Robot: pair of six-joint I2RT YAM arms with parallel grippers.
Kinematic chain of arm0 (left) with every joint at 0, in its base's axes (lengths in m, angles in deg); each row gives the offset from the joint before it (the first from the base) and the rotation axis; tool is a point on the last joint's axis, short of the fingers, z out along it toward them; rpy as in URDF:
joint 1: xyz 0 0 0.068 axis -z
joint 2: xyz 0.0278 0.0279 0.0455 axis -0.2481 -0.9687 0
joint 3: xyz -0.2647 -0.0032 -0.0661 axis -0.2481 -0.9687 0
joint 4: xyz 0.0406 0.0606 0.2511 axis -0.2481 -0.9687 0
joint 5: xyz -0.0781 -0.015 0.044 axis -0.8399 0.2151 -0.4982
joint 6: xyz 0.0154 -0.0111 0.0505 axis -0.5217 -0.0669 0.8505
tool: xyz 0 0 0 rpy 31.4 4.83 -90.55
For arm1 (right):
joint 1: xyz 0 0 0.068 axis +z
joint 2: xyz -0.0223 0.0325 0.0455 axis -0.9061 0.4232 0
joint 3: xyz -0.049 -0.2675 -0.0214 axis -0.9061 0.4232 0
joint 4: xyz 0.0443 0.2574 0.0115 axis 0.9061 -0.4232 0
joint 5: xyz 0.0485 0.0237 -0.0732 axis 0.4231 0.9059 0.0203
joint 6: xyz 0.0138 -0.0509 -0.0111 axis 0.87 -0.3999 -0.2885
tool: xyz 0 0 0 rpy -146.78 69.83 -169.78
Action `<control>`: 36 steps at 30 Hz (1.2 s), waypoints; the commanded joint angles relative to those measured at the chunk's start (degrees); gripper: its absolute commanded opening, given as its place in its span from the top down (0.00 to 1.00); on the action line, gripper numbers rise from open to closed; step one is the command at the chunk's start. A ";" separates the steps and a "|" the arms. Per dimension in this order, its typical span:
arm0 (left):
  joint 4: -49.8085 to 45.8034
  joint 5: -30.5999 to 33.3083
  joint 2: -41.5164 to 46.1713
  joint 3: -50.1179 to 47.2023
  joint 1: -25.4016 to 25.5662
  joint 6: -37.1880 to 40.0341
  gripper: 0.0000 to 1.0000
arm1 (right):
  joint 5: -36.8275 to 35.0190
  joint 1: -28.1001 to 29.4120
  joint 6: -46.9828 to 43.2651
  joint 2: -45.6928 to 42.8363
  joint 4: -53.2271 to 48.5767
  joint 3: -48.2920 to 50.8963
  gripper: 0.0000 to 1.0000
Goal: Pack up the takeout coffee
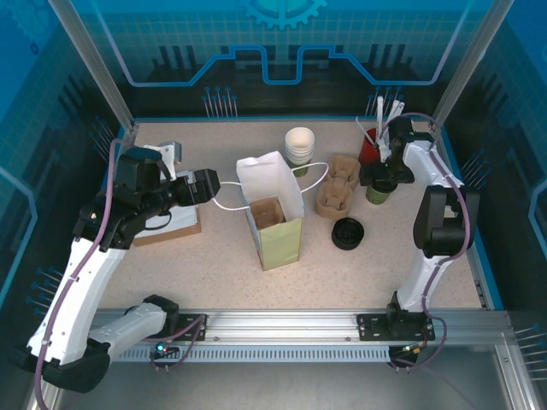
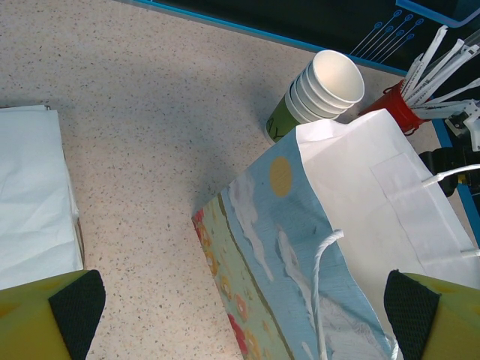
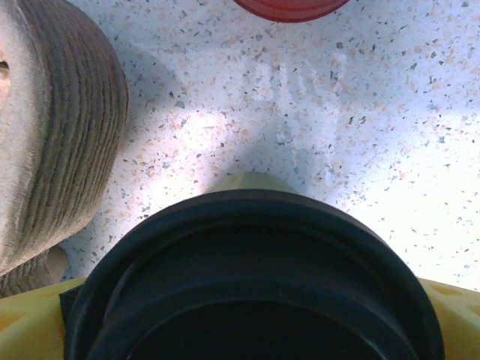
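Note:
The takeout coffee (image 1: 379,191), an olive-green cup under a black lid (image 3: 255,277), stands at the right of the table beside the cardboard cup carriers (image 1: 338,188). My right gripper (image 1: 382,176) is low over it and open, one yellow finger (image 3: 26,319) on each side of the lid. I cannot tell whether they touch it. The white paper bag (image 1: 278,222) stands open mid-table with a cardboard carrier inside. My left gripper (image 1: 209,184) is open at the bag's left side. The bag's printed wall (image 2: 300,247) lies beyond its fingertips, with a white cord handle near them.
A nested stack of lidless cups (image 1: 299,149) stands behind the bag. A red holder of white sticks (image 1: 369,147) is right behind the coffee. A stack of black lids (image 1: 348,232) lies in front of the carriers. A white stack of napkins on a brown base (image 1: 171,224) lies at the left.

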 commanded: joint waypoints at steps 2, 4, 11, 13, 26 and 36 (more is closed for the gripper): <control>-0.88 1.07 -0.02 -0.34 -0.56 -0.03 0.01 | 0.55 0.10 -0.76 0.62 -2.81 -1.61 0.03; -0.79 1.04 0.05 -0.54 -0.55 0.00 0.01 | 0.54 0.05 -0.66 0.31 -2.98 -1.13 0.04; -0.88 1.00 -0.11 -0.50 -0.56 0.32 0.01 | 0.30 0.11 -0.78 -0.38 -4.40 -1.04 0.09; -0.88 1.03 -0.11 -0.58 -0.56 0.35 0.01 | 0.22 0.07 -0.90 -0.70 -4.73 -1.16 0.12; -0.05 -0.63 -1.32 0.02 -0.56 -0.91 0.01 | -0.17 0.18 -0.43 -9.73 -7.90 1.77 0.14; 2.12 -5.80 -5.78 2.54 -0.56 0.88 0.03 | 4.71 2.58 3.65 -22.44 -14.85 2.12 0.18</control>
